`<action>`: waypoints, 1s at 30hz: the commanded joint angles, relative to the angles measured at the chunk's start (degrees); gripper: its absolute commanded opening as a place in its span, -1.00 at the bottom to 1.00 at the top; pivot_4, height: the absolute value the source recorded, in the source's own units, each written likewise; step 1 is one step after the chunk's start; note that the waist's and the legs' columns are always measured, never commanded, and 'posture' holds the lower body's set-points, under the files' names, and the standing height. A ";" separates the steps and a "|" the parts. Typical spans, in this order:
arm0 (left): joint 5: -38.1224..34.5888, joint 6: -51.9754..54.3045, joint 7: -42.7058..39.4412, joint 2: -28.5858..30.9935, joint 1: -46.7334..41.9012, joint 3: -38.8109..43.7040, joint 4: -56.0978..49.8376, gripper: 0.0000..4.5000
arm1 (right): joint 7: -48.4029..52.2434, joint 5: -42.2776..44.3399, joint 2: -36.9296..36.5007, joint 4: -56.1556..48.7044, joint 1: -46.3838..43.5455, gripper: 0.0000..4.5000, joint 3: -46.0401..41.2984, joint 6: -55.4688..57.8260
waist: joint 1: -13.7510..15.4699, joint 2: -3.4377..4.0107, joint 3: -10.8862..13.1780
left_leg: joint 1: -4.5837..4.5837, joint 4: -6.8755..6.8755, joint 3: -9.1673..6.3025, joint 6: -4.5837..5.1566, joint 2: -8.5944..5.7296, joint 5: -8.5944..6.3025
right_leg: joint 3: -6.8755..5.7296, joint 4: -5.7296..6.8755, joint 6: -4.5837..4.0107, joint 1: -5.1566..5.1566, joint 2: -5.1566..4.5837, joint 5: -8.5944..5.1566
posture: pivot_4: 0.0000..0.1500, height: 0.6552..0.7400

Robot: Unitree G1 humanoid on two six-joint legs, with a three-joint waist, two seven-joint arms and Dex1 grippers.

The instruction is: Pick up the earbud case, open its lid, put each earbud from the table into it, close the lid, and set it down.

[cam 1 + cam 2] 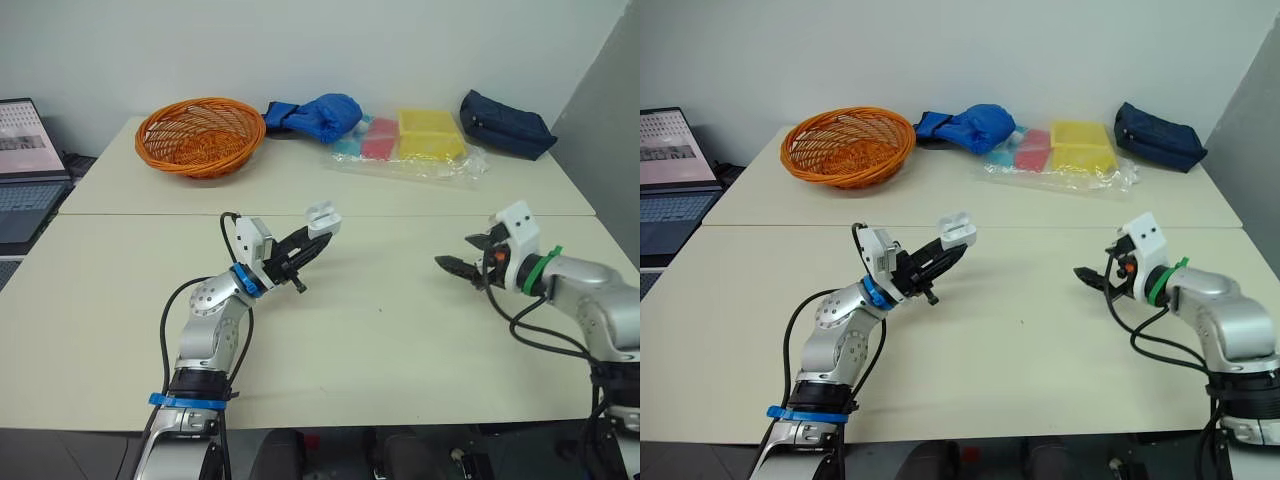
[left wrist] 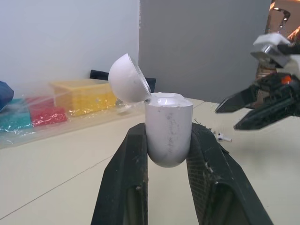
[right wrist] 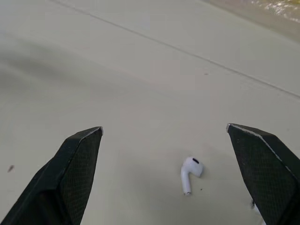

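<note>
Head view: L gripper (image 1: pixel 318 232) clamps earbud case (image 1: pixel 323 214) above tabletop (image 1: pixel 380 340) centre. R gripper (image 1: pixel 455 255) spread, empty, nearer right edge.
L wrist view: case upright betw. fingers (image 2: pixel 129 178), lid (image 2: pixel 129 77) hinged open.
R wrist view: earbud (image 3: pixel 190 172) lies on tabletop betw. spread tips, not touching either.

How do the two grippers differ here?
The left gripper is shut on the earbud case, whose lid is open; the right gripper is open and empty. The left holds its load above the table; the right aims at an earbud lying on it. Both are black-fingered.
</note>
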 commanded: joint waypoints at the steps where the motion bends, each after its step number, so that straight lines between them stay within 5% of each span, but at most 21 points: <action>1: 0.23 -0.93 2.16 0.64 0.03 0.78 -3.53 -0.67 | -6.74 -5.01 5.50 6.23 0.41 0.97 0.26 -8.89 | 0.04 -0.01 -0.01 | 0.05 0.03 0.01 0.00 0.01 0.00 | -0.01 0.01 0.00 0.04 0.03 0.00 | 1.00 1.00; 17: -0.64 0.68 1.78 2.94 -1.21 0.02 -4.81 -0.67 | -9.18 -6.89 11.03 14.25 -0.03 0.97 -0.40 -11.06 | 0.06 0.03 0.02 | 0.01 -0.04 0.11 0.00 0.03 0.00 | -0.01 -0.02 -0.03 0.01 0.06 0.00 | 1.00 1.00; 20: -0.66 0.32 1.48 3.06 -1.91 0.07 -3.65 -0.67 | -9.25 -6.69 11.40 13.22 1.05 0.71 -0.16 -9.99 | 0.09 0.03 0.02 | 0.00 -0.03 0.11 0.00 0.02 0.00 | -0.01 -0.02 -0.02 0.01 0.05 0.00 | 1.00 1.00; 30: -0.48 0.04 -1.11 3.29 -3.52 -0.31 -1.36 -0.67 | -9.40 -6.53 11.45 9.72 3.32 -0.82 -0.66 -7.25 | 0.11 0.03 0.02 | 0.00 -0.03 0.11 0.00 0.03 0.00 | -0.03 -0.02 -0.02 0.02 0.05 0.00 | 1.00 1.00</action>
